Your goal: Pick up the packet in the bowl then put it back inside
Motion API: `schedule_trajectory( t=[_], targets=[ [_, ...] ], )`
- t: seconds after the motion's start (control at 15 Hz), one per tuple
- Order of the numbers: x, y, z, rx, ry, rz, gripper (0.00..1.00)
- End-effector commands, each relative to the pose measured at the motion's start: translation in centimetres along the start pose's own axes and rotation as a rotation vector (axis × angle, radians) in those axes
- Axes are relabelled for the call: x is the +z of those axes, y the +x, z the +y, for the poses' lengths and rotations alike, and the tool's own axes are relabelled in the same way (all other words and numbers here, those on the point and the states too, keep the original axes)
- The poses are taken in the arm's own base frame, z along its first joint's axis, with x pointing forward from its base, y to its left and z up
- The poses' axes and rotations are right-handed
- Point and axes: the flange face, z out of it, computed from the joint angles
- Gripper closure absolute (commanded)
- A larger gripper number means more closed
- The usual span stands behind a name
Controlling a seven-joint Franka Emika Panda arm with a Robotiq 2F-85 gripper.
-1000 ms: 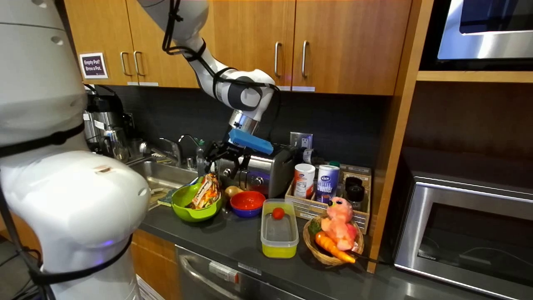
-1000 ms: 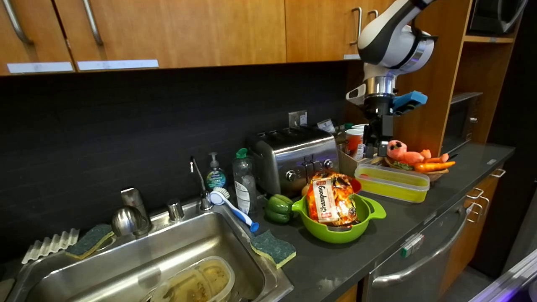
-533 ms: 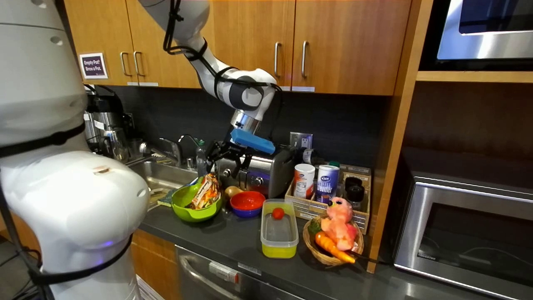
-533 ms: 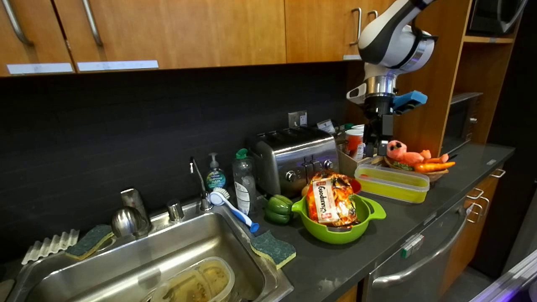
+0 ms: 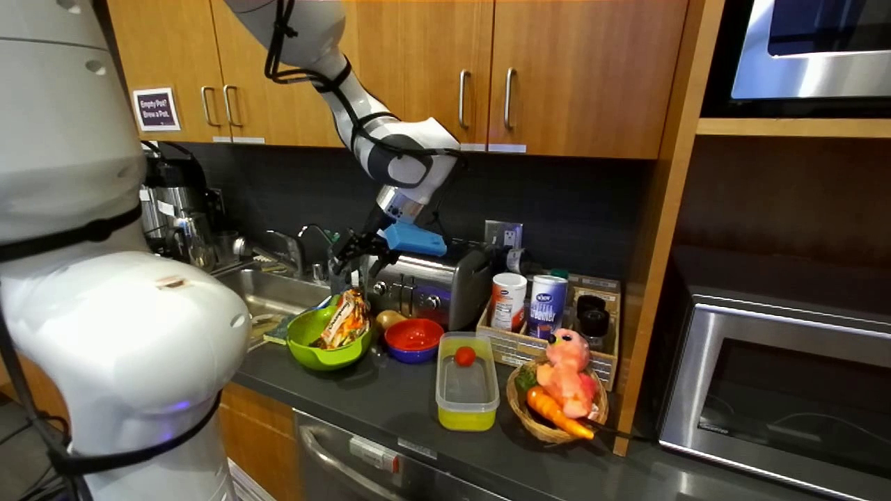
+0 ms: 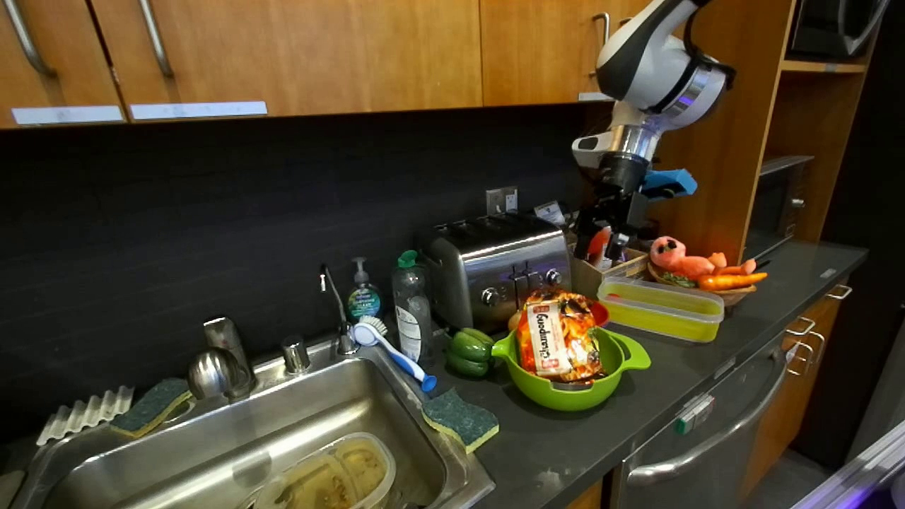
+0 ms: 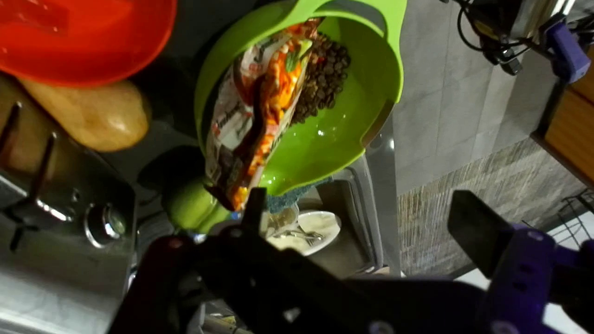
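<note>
The packet point(image 6: 548, 339), orange-red with a pale label, stands tilted in the lime-green bowl point(image 6: 565, 397), its top rising above the rim. Both also show in an exterior view, the packet point(image 5: 346, 321) leaning inside the bowl point(image 5: 326, 359). In the wrist view the packet point(image 7: 278, 104) leans to one side of the bowl point(image 7: 341, 139), beside dark bean-like pieces. My gripper point(image 7: 359, 199) is open, with nothing between its wide-spread fingers. In both exterior views the gripper point(image 5: 358, 266) hangs tilted above the counter, higher than the packet and apart from it; it also shows here point(image 6: 599, 251).
A red bowl point(image 5: 415, 335) and a tan rounded item point(image 7: 100, 116) stand beside the green bowl. A toaster point(image 6: 495, 261) is behind. A green pepper point(image 6: 470, 351), a sponge point(image 6: 461, 417) and the sink point(image 6: 417, 452) lie on the bowl's other side. A clear container point(image 5: 468, 390) stands nearby.
The gripper and wrist have tilted and moved left in both exterior views, toward the green bowl. The packet and the bowl have not moved.
</note>
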Motion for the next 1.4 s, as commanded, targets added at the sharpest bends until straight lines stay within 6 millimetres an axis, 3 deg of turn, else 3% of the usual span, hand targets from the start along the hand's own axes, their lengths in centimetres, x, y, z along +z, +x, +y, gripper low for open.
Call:
schedule_trajectory(
  t=[0.0, 0.6, 1.33],
  targets=[
    [0.4, 0.3, -0.1, -0.139, -0.019, 0.090, 0.00],
    [1.5, -1.3, 2.9, -0.321, -0.155, 0.190, 0.00],
    [2.5, -2.0, 5.4, -0.051, -0.475, 0.213, 0.00]
  ],
)
